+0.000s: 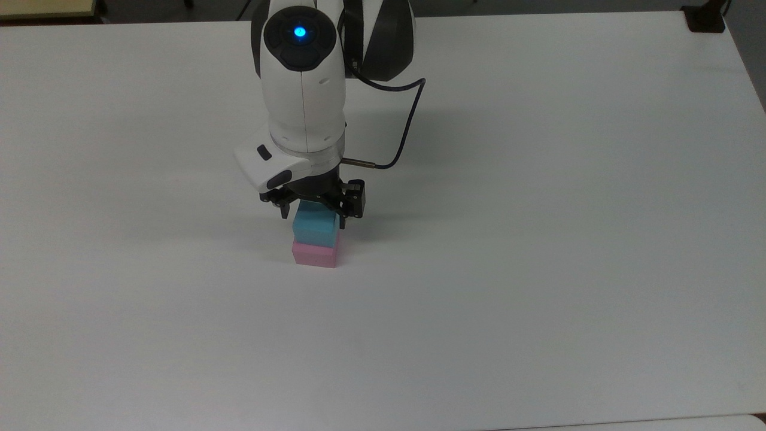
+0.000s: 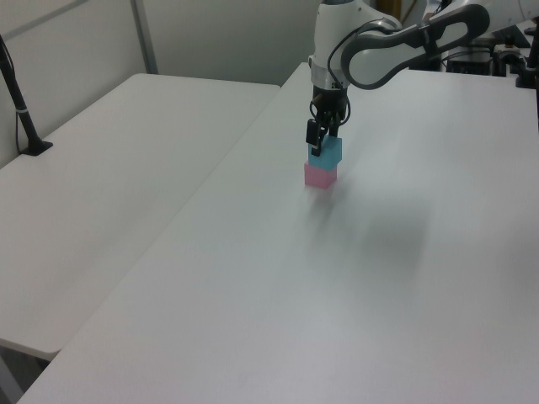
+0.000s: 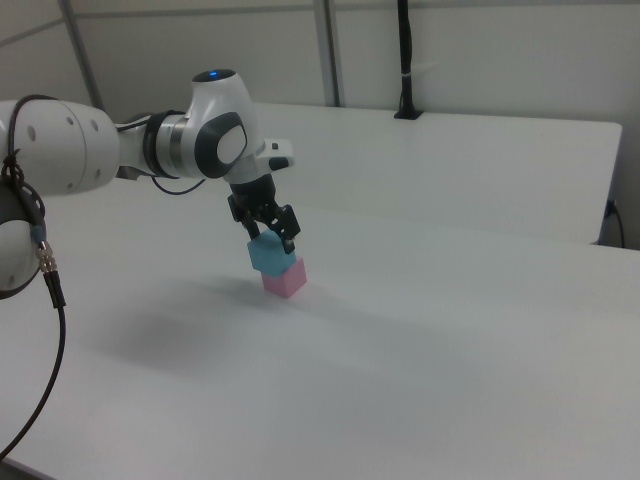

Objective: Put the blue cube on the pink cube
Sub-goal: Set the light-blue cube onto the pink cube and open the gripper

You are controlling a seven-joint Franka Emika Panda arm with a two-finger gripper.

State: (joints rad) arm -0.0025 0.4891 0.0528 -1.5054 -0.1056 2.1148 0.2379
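The blue cube [image 1: 315, 227] sits off-centre on the pink cube [image 1: 315, 255] near the middle of the white table [image 1: 538, 239]. My gripper [image 1: 315, 212] hangs straight over the stack. It is open, with its black fingers [image 1: 286, 211] standing just off either side of the blue cube's upper part. In the left view the blue cube [image 2: 328, 152] rests on the pink cube [image 2: 320, 176] under the gripper [image 2: 324, 139]. In the right view the gripper [image 3: 272, 238] is above the blue cube [image 3: 266, 257] and the pink cube [image 3: 286, 280].
A black cable [image 1: 407, 131] loops off the wrist to the top view's right. A black clamp [image 1: 705, 21] sits at the table's far right corner. A second white table [image 2: 126, 151] with a black post [image 2: 21, 109] adjoins on the left view's left.
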